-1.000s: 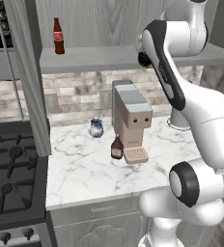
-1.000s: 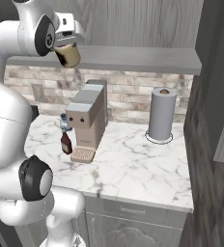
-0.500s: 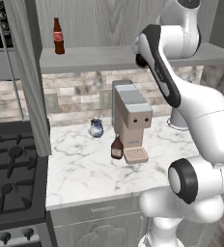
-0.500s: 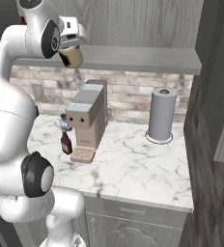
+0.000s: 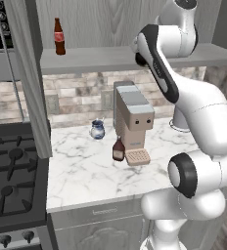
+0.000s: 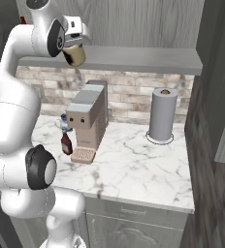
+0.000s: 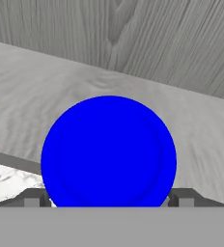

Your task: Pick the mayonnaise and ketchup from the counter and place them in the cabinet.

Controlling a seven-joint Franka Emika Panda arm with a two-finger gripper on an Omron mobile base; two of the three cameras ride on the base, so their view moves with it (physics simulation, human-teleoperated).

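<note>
My gripper is shut on the mayonnaise, a cream jar hanging at the front edge of the cabinet shelf. In the hand view its blue lid sits between my fingertips, with the pale shelf board and the wood-grain back wall behind it. The ketchup, a squat dark bottle, stands on the marble counter beside the coffee machine's tray. It is also in the right base view as the ketchup on the counter.
A coffee machine stands mid-counter, with a small glass jug to its left. A paper towel roll is at the right. A slim red-labelled bottle stands on the shelf's left end. The stove borders the counter's left.
My hand with the jar has edged slightly along and toward the shelf at the same height. The ketchup and the other things have not moved.
</note>
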